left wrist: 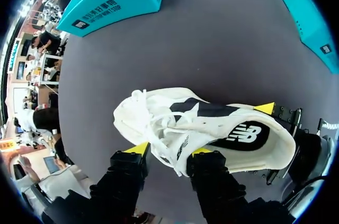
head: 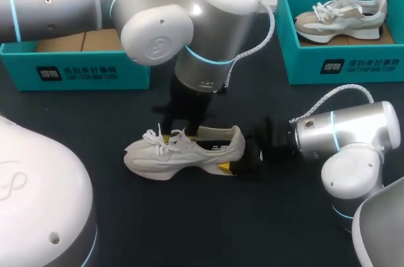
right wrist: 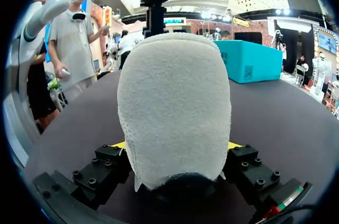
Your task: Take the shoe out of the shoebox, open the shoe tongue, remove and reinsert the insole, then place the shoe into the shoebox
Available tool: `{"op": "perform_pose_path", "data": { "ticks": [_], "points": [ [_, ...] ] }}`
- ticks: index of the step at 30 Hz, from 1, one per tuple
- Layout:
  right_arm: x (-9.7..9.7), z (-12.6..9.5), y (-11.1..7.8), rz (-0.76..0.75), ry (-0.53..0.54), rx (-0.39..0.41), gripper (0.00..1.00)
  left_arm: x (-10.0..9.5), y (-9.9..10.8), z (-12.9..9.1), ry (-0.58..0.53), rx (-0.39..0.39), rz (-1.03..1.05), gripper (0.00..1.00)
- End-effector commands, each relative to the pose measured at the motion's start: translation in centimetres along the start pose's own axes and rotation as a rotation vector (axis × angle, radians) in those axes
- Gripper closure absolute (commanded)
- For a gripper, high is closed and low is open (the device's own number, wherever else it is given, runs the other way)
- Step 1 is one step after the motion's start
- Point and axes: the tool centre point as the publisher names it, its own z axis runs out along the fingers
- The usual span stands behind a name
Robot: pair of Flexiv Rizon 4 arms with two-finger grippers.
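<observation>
White mesh over a cream sole: the shoe (head: 183,150) stands upright at the middle of the frame on the dark table (head: 189,229), with its toe to the left and its heel to the right. We have our left gripper (left wrist: 169,150) above the lace area. Its 2 fingers are part-way open, and the yellow tips are on either side of the raised tongue, not yet closed on it. Our right gripper (right wrist: 176,144) sits at the heel, spread wide and clamped on it, with 1 tip against each side. The teal left box (head: 76,71) sits at the upper left, partly behind our left arm. The teal right box (head: 344,65) at the upper right holds another shoe (head: 344,17).
</observation>
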Motion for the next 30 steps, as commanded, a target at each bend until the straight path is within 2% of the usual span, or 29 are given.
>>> {"op": "perform_pose_path", "data": {
  "ticks": [1,10,17,20,29,30],
  "points": [
    [0.3,-0.1,-0.6,0.002,-0.003,0.005,1.0,-1.9,0.5,-1.0,0.076,0.023,0.002,1.0],
    [0.3,-0.1,-0.6,0.002,-0.003,0.005,1.0,-3.6,1.5,-2.2,0.193,0.036,-0.008,1.0],
    [0.3,-0.1,-0.6,0.002,-0.003,0.005,1.0,-3.9,1.4,-1.3,0.217,0.029,0.002,1.0],
    [0.3,-0.1,-0.6,0.002,-0.003,0.005,1.0,-4.7,1.4,-0.6,0.228,0.034,-0.006,1.0],
    [0.3,-0.1,-0.6,0.002,-0.003,0.005,1.0,-7.3,0.8,3.5,0.197,-0.034,-0.09,1.0],
    [0.3,-0.1,-0.6,0.002,-0.003,0.005,1.0,-7.5,0.9,3.8,0.196,-0.039,-0.09,0.96]
  ]
}}
